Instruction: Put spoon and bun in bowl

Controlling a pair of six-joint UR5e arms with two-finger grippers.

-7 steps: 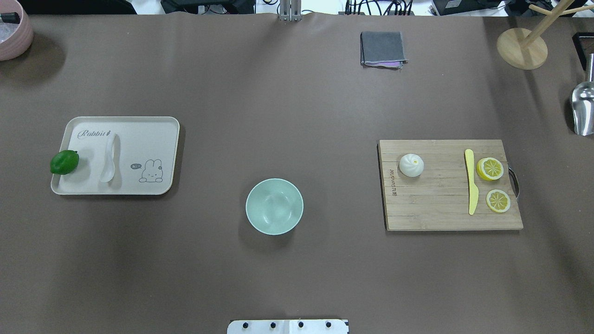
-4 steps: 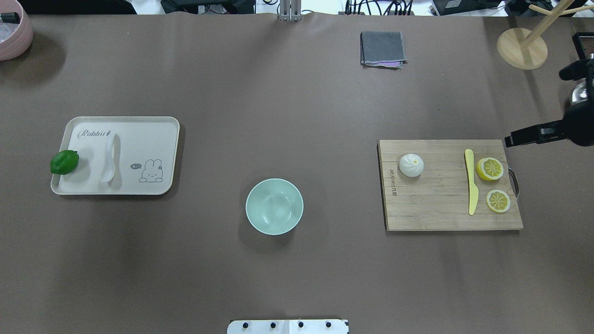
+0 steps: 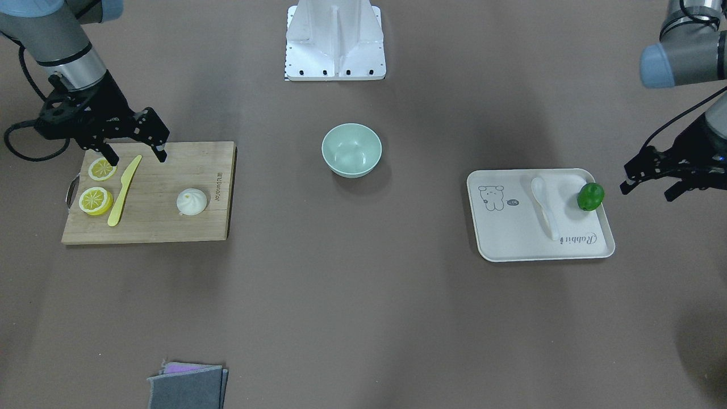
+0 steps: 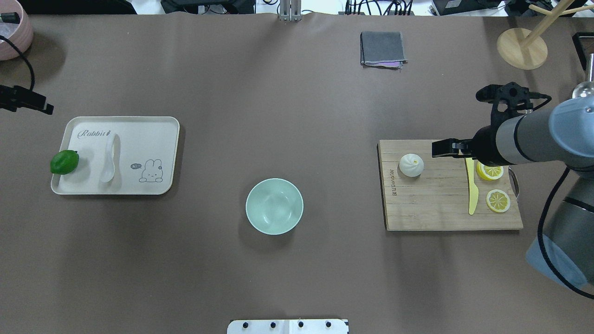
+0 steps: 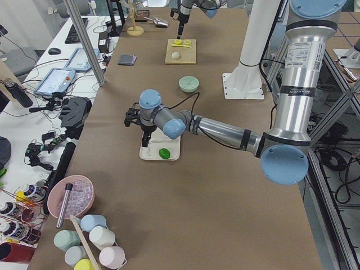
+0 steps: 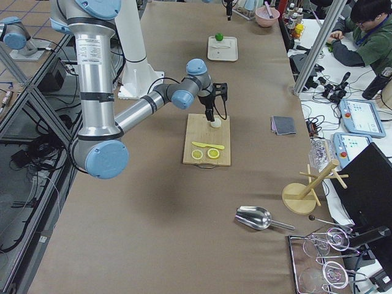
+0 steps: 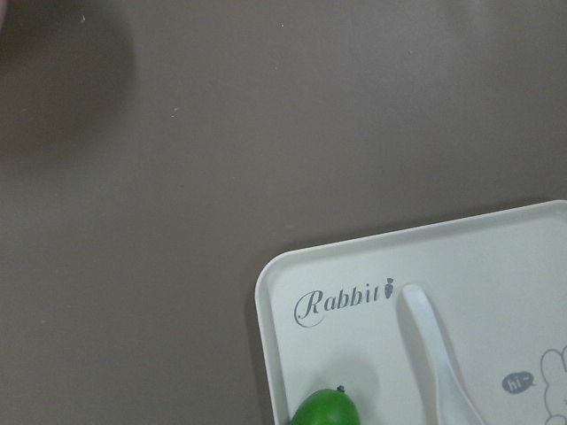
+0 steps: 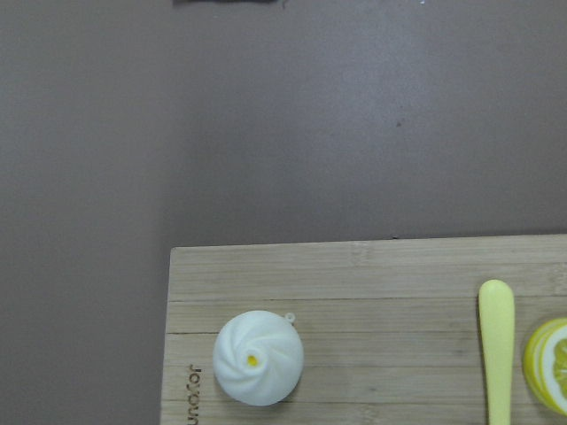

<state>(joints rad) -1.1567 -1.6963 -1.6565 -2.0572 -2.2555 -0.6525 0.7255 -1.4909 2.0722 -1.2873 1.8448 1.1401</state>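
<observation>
On the cutting board (image 4: 436,204), a round white swirl-topped bun (image 4: 411,165).

Overhead and front-facing views look steeply down from opposite sides — both share the bowl (image 4: 253,195) mid-frame. Side views look down on the surface (image 5: 197,197) from high up; wrist views sit close over tray (image 7: 496,266) and board (image 8: 381,283).

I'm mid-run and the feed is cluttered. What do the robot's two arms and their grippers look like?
Both arms are silver-grey metal tubes with pale blue caps on the joints: right arm, left arm. The right gripper and left gripper are matte black, each with two slim fingers. A thin black cable loops off the right wrist, and another runs to the left wrist. No markings are readable.
</observation>
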